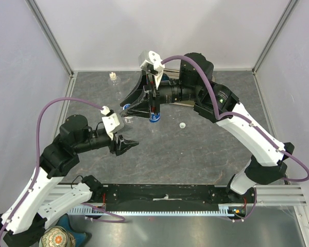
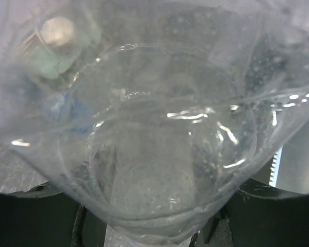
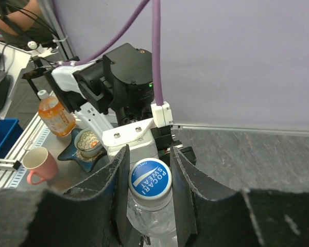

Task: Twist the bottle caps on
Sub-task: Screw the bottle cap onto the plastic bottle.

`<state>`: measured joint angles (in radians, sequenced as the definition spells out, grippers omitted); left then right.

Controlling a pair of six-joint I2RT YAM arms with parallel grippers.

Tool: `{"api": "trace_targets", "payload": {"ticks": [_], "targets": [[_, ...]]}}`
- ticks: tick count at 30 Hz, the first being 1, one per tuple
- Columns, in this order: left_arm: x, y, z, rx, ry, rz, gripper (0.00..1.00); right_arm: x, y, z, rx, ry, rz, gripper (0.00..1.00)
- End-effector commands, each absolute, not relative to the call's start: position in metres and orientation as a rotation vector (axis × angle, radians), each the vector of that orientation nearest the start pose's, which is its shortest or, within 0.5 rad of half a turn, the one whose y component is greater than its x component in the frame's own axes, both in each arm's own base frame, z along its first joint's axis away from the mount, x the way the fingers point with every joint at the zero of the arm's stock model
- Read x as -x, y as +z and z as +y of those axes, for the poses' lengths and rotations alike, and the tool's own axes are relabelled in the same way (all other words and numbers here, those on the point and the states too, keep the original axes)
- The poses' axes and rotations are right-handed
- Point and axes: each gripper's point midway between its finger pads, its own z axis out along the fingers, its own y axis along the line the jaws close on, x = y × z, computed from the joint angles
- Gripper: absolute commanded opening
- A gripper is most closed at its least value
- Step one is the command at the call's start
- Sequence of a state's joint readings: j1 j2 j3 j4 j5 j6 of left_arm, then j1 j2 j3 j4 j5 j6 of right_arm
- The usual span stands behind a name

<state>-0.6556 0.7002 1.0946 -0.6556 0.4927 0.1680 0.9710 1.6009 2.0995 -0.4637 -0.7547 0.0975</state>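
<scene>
I find the right gripper nearly closed, its 2 fingers pressed on either side of the blue cap; that cap sits on the neck of a clear bottle, its printed top facing the right wrist camera. The left gripper stands part-open around the body of this same bottle, fingers against both walls; the bottle fills the left wrist view. The bottle stands between the 2 arms, near the middle of the table; I cannot tell whether its base rests on the surface. 1 loose white cap lies on the table to the right, apart from both grippers; 1 small clear bottle stands at the far left.
</scene>
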Motion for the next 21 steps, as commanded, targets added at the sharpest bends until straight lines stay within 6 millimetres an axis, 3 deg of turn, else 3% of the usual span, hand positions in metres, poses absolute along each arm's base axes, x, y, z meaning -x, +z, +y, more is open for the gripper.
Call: {"api": "trace_targets", "payload": {"ticks": [1,8,9,11,13,21], "targets": [[-0.164,0.374,-0.197,-0.940,-0.671,1.407,0.02,-0.134,0.472,0.412,1.297,1.375,1.380,0.08],[-0.178,0.383,-0.188,-0.792,-0.658,1.464,0.02,-0.134,0.457,0.427,1.250,1.332,1.412,0.05],[-0.179,0.385,-0.187,-0.766,-0.665,1.475,0.02,-0.131,0.463,0.429,1.234,1.336,1.382,0.04],[-0.182,0.391,-0.184,-0.729,-0.663,1.477,0.02,-0.136,0.452,0.434,1.196,1.314,1.416,0.04],[-0.185,0.395,-0.181,-0.687,-0.660,1.490,0.02,-0.141,0.456,0.437,1.128,1.288,1.422,0.03],[-0.207,0.398,-0.157,-0.551,-0.509,1.522,0.02,-0.150,0.442,0.445,0.939,1.190,1.562,0.01]]}}
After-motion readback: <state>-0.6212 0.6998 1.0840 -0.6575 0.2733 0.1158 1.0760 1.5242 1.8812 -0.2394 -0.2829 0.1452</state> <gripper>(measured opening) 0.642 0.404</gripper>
